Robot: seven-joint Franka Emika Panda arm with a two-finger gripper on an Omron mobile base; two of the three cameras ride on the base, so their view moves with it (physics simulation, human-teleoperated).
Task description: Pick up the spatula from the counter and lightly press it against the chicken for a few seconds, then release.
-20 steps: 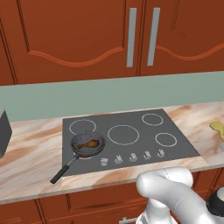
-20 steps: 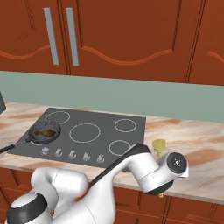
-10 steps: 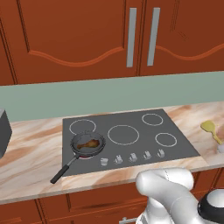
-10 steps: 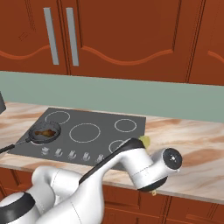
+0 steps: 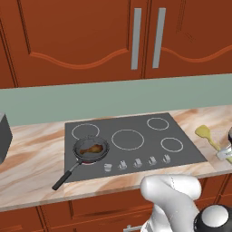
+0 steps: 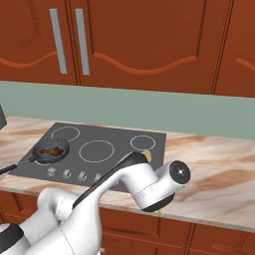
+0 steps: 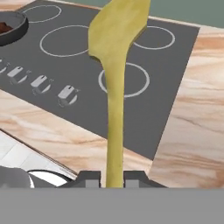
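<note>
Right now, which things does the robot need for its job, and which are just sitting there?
For the job: spatula, clamped in the gripper; chicken drumstick; frying pan holding it.
Just sitting there: cooktop; stove knobs; cabinet handles.

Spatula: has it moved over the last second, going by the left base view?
Yes. The spatula has shifted left, closer to the right edge of the cooktop.
</note>
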